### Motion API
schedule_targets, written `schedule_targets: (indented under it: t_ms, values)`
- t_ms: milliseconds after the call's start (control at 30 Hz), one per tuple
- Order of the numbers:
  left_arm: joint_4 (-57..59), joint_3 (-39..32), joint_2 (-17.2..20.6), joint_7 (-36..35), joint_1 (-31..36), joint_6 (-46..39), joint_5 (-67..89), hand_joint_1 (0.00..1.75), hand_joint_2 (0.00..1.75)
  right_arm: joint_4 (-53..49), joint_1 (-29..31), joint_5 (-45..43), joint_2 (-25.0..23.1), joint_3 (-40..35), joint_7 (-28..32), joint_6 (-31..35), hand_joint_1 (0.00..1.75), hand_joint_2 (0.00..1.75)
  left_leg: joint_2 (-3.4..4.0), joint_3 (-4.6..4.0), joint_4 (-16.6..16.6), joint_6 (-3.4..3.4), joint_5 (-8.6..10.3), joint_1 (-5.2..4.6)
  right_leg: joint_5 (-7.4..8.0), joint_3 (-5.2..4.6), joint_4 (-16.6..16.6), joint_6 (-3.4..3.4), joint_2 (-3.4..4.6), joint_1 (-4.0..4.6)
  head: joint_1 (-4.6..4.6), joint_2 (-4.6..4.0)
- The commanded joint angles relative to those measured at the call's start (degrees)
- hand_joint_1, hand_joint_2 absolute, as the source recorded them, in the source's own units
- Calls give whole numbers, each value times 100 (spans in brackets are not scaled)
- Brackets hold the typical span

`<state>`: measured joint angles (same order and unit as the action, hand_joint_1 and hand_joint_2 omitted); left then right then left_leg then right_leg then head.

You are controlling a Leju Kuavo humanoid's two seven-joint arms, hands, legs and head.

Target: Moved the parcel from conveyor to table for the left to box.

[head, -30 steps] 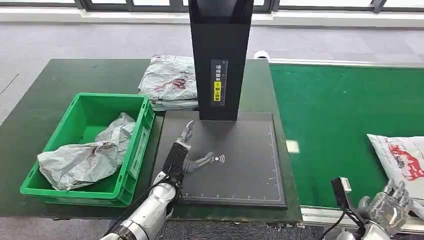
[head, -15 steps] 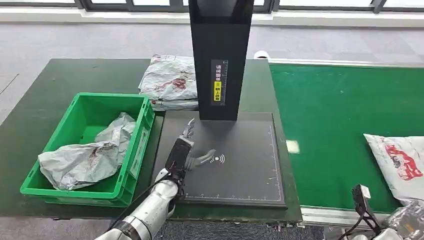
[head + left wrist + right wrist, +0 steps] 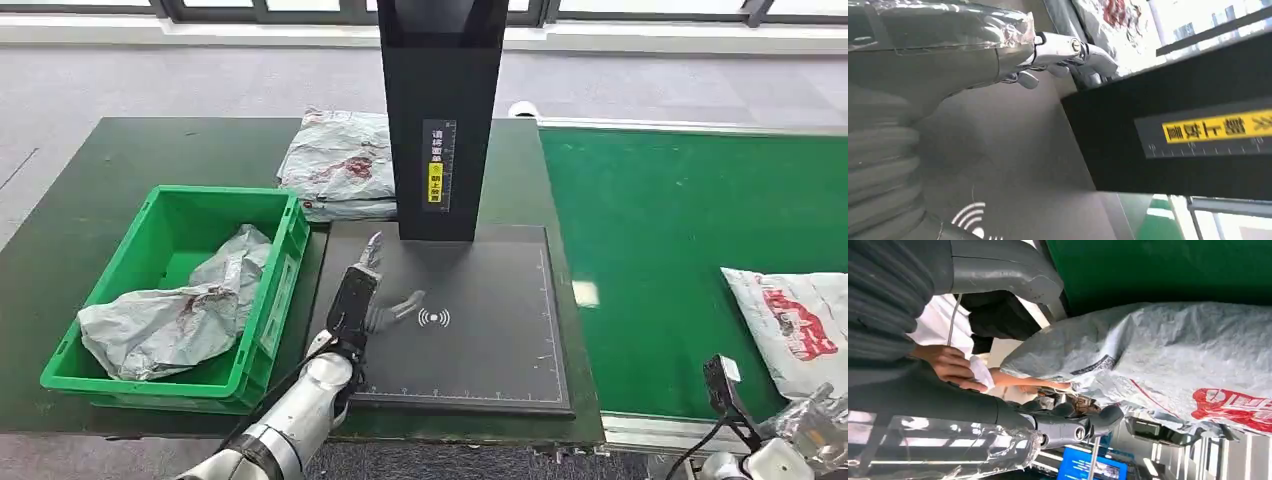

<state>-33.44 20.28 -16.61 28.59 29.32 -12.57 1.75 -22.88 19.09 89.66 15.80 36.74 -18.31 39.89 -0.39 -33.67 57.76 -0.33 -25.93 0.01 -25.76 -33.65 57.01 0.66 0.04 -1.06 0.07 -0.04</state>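
Parcels are seen in three places. One crumpled grey bag (image 3: 160, 322) is lain in the single green box (image 3: 268, 300) on the dark tabletop (image 3: 90, 190). Two flat bags (image 3: 338, 165) are stacked behind the box. One white parcel (image 3: 795, 325) is lain on the green conveyor (image 3: 660, 230), near its right edge. The left hand (image 3: 368, 300) is kept above the black pad (image 3: 500, 340), fingers (image 3: 1098, 55) spread, nothing held. The right hand (image 3: 1068, 422) is kept just beside the parcel, fingers open, nothing gripped.
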Motion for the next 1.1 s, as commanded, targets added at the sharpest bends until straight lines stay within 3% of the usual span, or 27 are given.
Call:
schedule_targets:
  t_ms: [33,100,133,167,200,500,600,667,733,800,833,867,900,967,1000,1100]
  values:
    - [-151,-423,211,-144,-145,-35,25,0,175,572,366,34,-42,-141,-451,-263,0,175,17,10,-4,-2,-4,4,2,7,-7,-4,16,4,0,0]
    - [-206,-439,229,-145,-204,-19,36,0,175,572,367,34,-48,-174,-537,-357,0,175,22,16,-8,-3,-5,4,3,12,-11,-6,19,5,0,0]
    - [-239,-447,233,-151,-226,-15,45,0,175,571,363,34,-41,-221,-600,-427,129,175,19,11,-7,-3,-4,3,3,8,-8,-5,17,4,0,0]
    - [-266,-453,237,-161,-244,-16,57,0,175,586,369,29,-34,-224,-623,-525,129,175,17,7,-5,-2,-4,3,3,6,-5,-4,15,3,0,0]
    - [-298,-463,247,-151,-270,-12,70,0,175,594,362,34,-18,-277,-691,-638,175,175,25,15,-9,-3,-5,4,4,11,-10,-6,22,5,0,0]
    - [-538,-649,320,-199,-471,-16,67,0,175,572,429,34,-9,-488,-881,-987,175,175,21,10,-8,-3,-2,5,6,10,-11,-5,17,6,0,0]
    - [-652,-726,324,-197,-564,4,69,0,175,576,463,-83,-21,-376,-682,-910,175,175,18,11,-6,-2,-3,5,5,12,-9,-5,14,6,0,0]
    - [-754,-792,327,-197,-615,-15,115,0,175,530,528,-327,-111,-214,-223,-682,175,175,25,14,-9,-3,-3,5,7,13,-10,-6,20,6,0,0]
    - [-848,-886,342,-229,-625,-102,192,0,175,274,695,-802,-419,-94,943,-156,175,175,28,15,-7,-3,-4,7,8,13,-12,-6,24,8,0,0]
    - [-902,-936,363,-261,-622,-66,215,0,175,173,826,-694,-586,-233,695,-236,175,175,52,16,-9,-4,-4,6,14,5,-9,-8,47,7,0,0]
    - [-919,-964,362,-283,-626,-90,254,0,175,9,837,-879,-697,-252,1062,-64,175,175,60,12,-7,-6,-6,6,15,3,-6,-8,55,7,0,0]
    - [-937,-1003,363,-293,-615,-114,307,0,175,-238,934,-1536,-927,-163,2016,-54,175,175,47,2,-3,-4,-4,5,13,-1,-2,-5,43,6,0,0]
    - [-936,-1045,360,-313,-590,-89,340,0,175,-606,975,-1618,-1151,-402,2096,-23,175,175,63,9,-6,-8,-5,7,16,-2,-2,-10,58,8,0,0]
    - [-917,-1115,324,-307,-568,-11,392,0,175,-1548,864,-2523,-1539,-900,2875,-308,175,175,64,5,-4,-8,-2,5,17,-8,4,-8,60,6,0,0]
    - [-882,-1156,298,-308,-547,-5,417,0,175,-1963,744,-2656,-1587,-1398,2456,-441,175,175,69,5,-5,-9,-2,6,18,-8,6,-10,63,6,0,0]
    - [-901,-1160,239,-255,-556,12,504,0,175,-2487,568,-2995,-1604,-2207,2446,-448,175,175,37,-1,-2,-11,7,7,11,-9,13,-6,34,6,0,0]
